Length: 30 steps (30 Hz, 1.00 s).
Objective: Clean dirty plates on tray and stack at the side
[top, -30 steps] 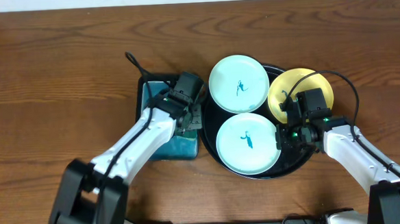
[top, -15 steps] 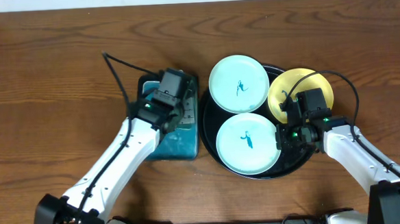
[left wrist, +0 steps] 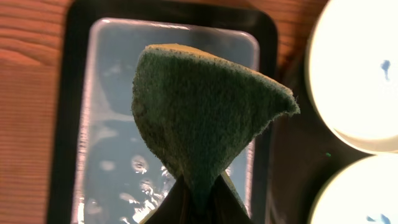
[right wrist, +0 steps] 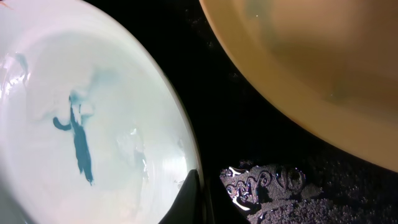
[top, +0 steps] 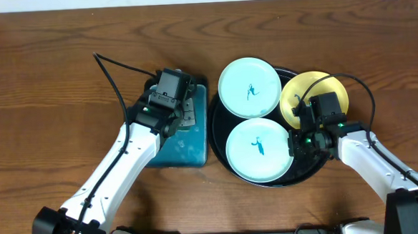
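Note:
Three plates lie on the round black tray (top: pixel 270 183): a far mint plate (top: pixel 249 88) and a near mint plate (top: pixel 258 149), both with teal scribbles, and a yellow plate (top: pixel 313 97). My left gripper (top: pixel 187 117) is shut on a green sponge (left wrist: pixel 205 106), held above the teal sponge tray (left wrist: pixel 106 124). In the left wrist view the left gripper (left wrist: pixel 199 186) pinches the sponge's lower corner. My right gripper (top: pixel 295 142) is shut on the right rim of the near mint plate (right wrist: pixel 81 124). In the right wrist view the right gripper (right wrist: pixel 196 196) has one dark finger over that rim, beside the yellow plate (right wrist: pixel 311 68).
The teal sponge tray (top: pixel 178 144) sits just left of the black tray and holds shallow water. Wet patches glisten on the black tray (right wrist: pixel 261 180) floor. Brown wood tabletop (top: pixel 49 82) surrounds both trays. The left arm's cable (top: pixel 110 68) loops up to the left.
My left gripper has swung left, away from the black tray, carrying the sponge over the teal sponge tray. The right arm and the plates have not moved.

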Motion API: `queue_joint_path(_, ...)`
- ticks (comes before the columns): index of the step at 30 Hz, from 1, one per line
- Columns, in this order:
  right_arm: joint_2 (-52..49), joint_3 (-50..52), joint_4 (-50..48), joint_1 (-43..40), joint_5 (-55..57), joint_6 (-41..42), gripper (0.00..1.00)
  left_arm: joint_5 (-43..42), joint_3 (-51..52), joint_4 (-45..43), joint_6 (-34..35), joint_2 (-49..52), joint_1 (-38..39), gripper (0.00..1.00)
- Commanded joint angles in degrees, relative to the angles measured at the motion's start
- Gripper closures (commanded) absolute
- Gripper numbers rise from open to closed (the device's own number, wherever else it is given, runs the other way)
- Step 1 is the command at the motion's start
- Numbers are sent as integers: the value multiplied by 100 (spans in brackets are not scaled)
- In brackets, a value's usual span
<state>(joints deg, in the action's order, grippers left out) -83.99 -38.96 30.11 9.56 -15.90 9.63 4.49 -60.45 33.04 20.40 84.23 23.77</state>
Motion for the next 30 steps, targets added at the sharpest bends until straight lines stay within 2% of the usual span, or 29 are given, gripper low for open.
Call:
queue_joint_path(1,-13,-105,7,28,-101,-4,99,772,9,-74,-308,-118,-35,92)
queue_joint_path(5,-13,-105,7,28,-103,-4,99,1145,9,-267,-697,-120,-35,92)
queue_joint_path(12,-13,-105,9,28,-103,-4,99,1172,9,-463,-1303,-120,-35,93)
queue_joint_path(24,-13,-105,7,28,-103,-4,99,1167,-11,-509,-1300,-120,-33,93)
queue_joint_path(30,-13,-105,2,28,-101,-4,99,1123,-9,-468,-1047,-114,-28,93)
